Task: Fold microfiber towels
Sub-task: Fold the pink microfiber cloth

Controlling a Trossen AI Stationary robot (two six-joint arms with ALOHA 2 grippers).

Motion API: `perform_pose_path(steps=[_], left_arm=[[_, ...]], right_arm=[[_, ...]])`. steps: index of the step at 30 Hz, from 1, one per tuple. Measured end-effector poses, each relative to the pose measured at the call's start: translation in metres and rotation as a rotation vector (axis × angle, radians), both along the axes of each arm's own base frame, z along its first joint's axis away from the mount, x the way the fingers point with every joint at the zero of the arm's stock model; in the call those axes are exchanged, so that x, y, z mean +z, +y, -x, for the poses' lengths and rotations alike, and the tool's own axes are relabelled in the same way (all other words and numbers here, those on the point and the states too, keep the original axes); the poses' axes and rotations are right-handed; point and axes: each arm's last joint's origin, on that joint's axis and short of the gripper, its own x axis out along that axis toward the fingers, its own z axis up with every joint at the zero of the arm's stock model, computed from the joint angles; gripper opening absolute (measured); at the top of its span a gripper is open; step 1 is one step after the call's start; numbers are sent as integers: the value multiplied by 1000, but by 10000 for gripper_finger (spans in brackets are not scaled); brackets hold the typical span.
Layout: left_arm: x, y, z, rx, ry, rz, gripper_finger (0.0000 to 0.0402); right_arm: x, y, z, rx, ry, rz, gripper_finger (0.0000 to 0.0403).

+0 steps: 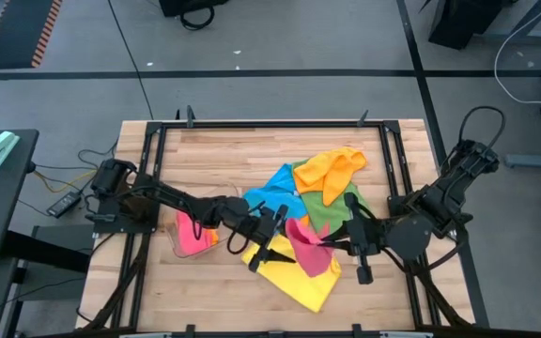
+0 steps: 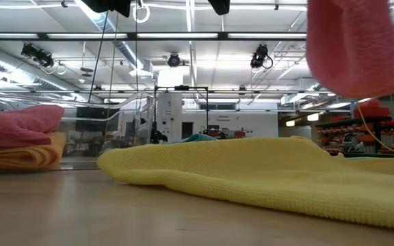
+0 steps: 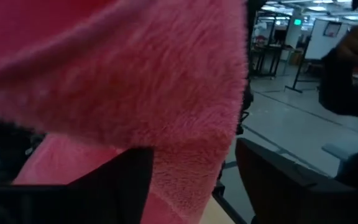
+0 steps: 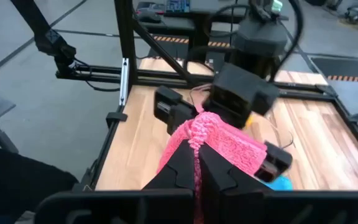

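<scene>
The wooden table (image 1: 205, 155) had a loose pile of towels right of center: yellow towel (image 1: 294, 277) nearest, blue towel (image 1: 275, 188) and green towel (image 1: 327, 208) behind it, orange towel (image 1: 332, 169) farthest. On the left sat a clear tray (image 1: 193, 239).

**Pink towel raised above a bright heap**

A pink microfiber towel (image 1: 310, 246) hangs bunched and lifted off the table, its fuzzy pile draping in folds. Under it a yellow towel (image 1: 294, 275) lies spread flat near the table's front edge. Behind, crumpled blue (image 1: 275, 192), green (image 1: 327, 208) and orange (image 1: 332, 169) towels overlap. A folded pink-on-orange stack (image 2: 19, 140) sits to the left
</scene>
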Motion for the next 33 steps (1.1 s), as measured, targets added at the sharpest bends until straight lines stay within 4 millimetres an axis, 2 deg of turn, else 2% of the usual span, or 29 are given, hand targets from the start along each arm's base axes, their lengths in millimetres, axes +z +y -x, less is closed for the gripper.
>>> perform_pose_path(steps=[4, 7, 11, 15, 21, 26, 33], left_arm=[[1, 12, -2, -40, 17, 52, 273], [4, 12, -1, -68, -14, 66, 279], [6, 10, -1, -73, -46, 39, 273], [8, 18, -2, -50, -58, 62, 263], [26, 24, 3, -60, -157, 82, 245], [32, 32, 5, -40, -183, 62, 191], [32, 32, 7, -62, -184, -23, 38]], right_arm=[[11, -2, 2, 18, -34, 15, 6], [13, -4, 2, 21, -39, 36, 6], [12, -9, -2, 1, -34, 46, 6], [12, -10, -4, -3, -34, 52, 6], [2, -9, -8, -34, 22, 38, 6], [-1, -7, -5, -49, 57, 11, 6], [-7, -6, -2, -74, 97, -24, 6]])
